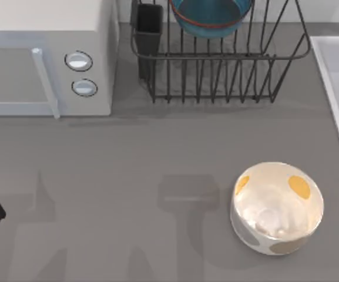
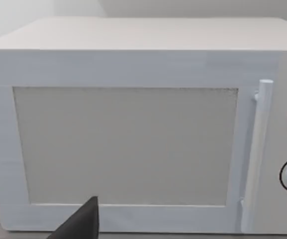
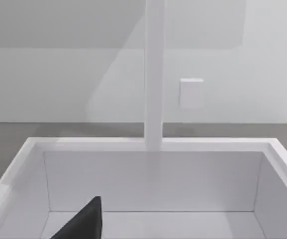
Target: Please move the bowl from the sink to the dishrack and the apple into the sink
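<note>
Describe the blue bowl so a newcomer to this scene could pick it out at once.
Start at the white microwave at the table's far left; directly to its right stands the dark wire dishrack with a black utensil cup at its corner. The blue bowl sits in that rack. Its blue colour and thin red-orange rim line separate it from the cream bowl with yellow spots, which stands on the open table.

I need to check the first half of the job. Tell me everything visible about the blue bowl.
The bowl is round and glossy blue with a thin red-orange line at its rim. It sits inside the dishrack, among its thin dark upright bars, at the far edge of the table in the top view, which cuts off its upper part.
</note>
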`<state>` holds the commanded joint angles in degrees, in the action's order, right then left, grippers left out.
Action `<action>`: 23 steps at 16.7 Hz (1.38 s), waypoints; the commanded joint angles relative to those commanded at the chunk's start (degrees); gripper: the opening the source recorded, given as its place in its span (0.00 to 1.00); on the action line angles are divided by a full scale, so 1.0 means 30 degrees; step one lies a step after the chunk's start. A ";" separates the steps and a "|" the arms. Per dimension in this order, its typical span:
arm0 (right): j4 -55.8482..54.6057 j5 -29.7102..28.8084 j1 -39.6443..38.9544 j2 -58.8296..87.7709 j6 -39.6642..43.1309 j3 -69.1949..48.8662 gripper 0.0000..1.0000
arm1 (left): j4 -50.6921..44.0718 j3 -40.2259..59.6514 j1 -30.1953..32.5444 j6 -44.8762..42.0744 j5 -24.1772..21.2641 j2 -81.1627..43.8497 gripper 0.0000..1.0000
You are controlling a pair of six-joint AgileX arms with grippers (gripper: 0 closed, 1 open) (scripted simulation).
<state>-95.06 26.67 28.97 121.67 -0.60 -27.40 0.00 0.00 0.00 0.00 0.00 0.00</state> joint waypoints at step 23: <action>3.0809 -0.8576 -0.9319 -3.9543 0.0126 0.8992 1.00 | 0.0000 0.0000 0.0000 0.0000 0.0000 0.0000 1.00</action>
<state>-2.64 0.94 1.02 3.04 -0.22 -0.43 0.00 0.00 0.00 0.00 0.00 0.00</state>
